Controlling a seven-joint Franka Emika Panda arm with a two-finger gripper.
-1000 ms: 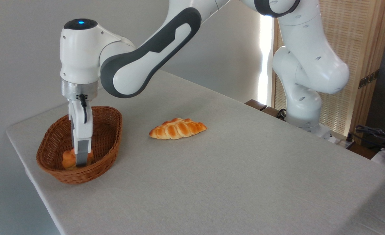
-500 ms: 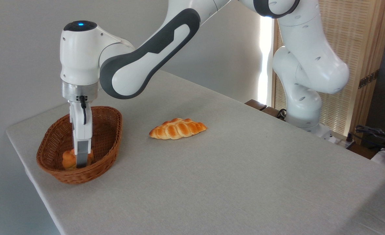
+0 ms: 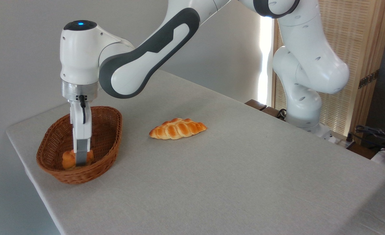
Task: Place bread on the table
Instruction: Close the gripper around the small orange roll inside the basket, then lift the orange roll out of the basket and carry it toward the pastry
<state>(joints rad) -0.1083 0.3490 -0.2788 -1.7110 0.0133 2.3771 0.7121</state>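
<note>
The bread (image 3: 67, 159), a small golden-orange bun, lies at the near end of the brown wicker basket (image 3: 114, 137) on the left of the table (image 3: 212, 176). My gripper (image 3: 80, 159) reaches straight down into the basket and is shut on the bread. I see it edge-on: its near finger (image 3: 80, 153) covers the bun's middle, and the far finger is hidden behind. Parts of the bun show on either side of the near finger. The bun's underside is hidden by the basket wall.
A longer braided golden loaf (image 3: 177, 128) lies on the table to the right of the basket. The arm's base (image 3: 303, 111) stands past the far right edge, with cables (image 3: 375, 132) beside it. The table's left edge runs close to the basket.
The gripper dipped slightly deeper into the basket, then its near finger drew in against the bun. The bun and basket have barely shifted.
</note>
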